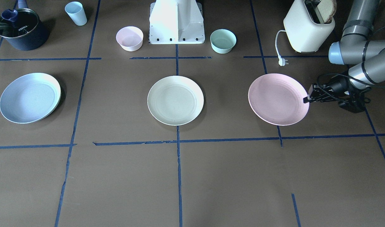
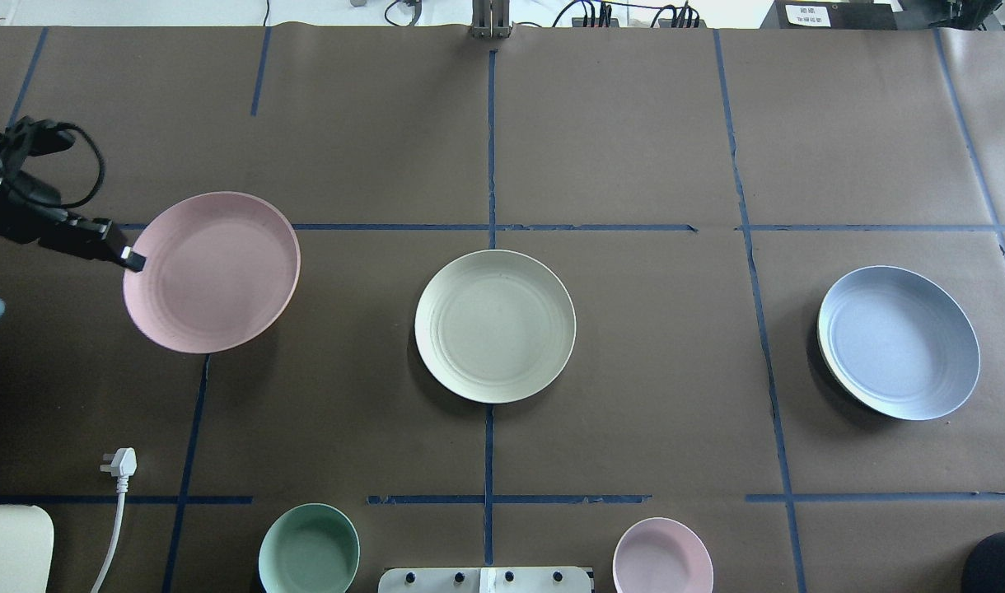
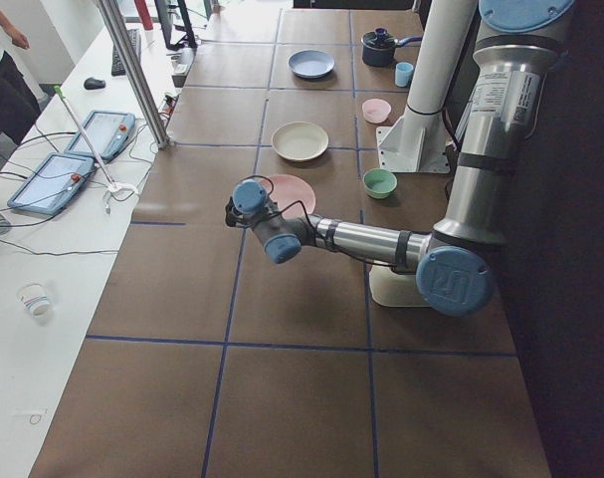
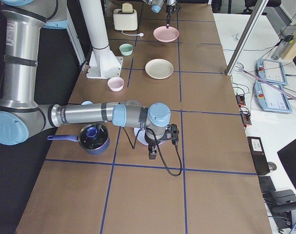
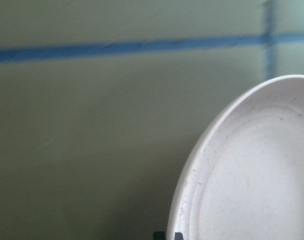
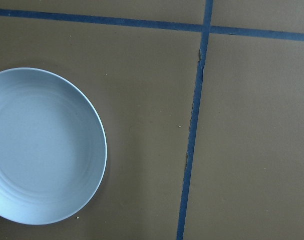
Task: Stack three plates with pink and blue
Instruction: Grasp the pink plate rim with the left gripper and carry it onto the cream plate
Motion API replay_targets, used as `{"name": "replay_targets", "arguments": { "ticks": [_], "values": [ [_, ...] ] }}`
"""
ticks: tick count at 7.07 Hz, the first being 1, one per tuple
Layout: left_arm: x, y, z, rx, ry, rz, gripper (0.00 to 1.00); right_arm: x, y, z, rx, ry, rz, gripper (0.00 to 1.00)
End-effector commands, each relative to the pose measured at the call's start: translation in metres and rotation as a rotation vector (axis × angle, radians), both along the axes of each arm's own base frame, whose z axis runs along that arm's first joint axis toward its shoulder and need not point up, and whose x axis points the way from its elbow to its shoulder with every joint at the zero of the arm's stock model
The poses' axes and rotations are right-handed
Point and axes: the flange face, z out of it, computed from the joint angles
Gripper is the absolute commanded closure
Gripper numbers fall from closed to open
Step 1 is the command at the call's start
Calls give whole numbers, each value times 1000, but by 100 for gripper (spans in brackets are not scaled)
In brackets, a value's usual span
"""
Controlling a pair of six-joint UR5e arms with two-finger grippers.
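Observation:
The pale pink plate (image 1: 276,99) (image 2: 214,276) is on my left side. My left gripper (image 1: 307,98) (image 2: 133,260) is shut on its outer rim and holds it slightly above the table, with a shadow beneath it. In the left wrist view the pink rim (image 5: 252,165) fills the lower right. The cream-white plate (image 1: 175,100) (image 2: 495,326) lies flat in the table's middle. The pale blue plate (image 1: 29,98) (image 2: 899,342) (image 6: 41,147) lies on my right side, with a pale edge along one side. My right gripper (image 4: 152,153) hangs above the table near it; it is open.
A small pink bowl (image 1: 129,38) and a mint-green bowl (image 1: 223,41) flank the robot base (image 1: 176,23). A toaster (image 1: 307,26) with its loose plug (image 1: 282,61) stands behind the pink plate. A pale blue cup (image 1: 76,13) and a dark pot (image 1: 20,28) stand behind the blue plate.

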Motion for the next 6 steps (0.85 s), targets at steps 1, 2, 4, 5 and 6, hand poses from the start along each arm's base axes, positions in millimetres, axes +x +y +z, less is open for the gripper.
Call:
{"name": "replay_targets", "arguments": {
  "ticks": [1, 2, 4, 5, 6],
  "values": [
    [114, 23, -107, 5, 64, 72, 100, 0, -4, -4, 10, -1, 0, 0],
    [181, 47, -154, 23, 69, 46, 100, 0, -5, -6, 13, -2, 0, 0],
    [254, 92, -179, 36, 56, 2, 94, -1, -5, -5, 11, -2, -1, 0],
    [272, 101, -189, 45, 61, 16, 89, -2, -5, -4, 10, -2, -3, 0],
    [273, 101, -185, 43, 56, 16, 69, -2, -5, -4, 10, -2, -4, 0]
  ]
}}
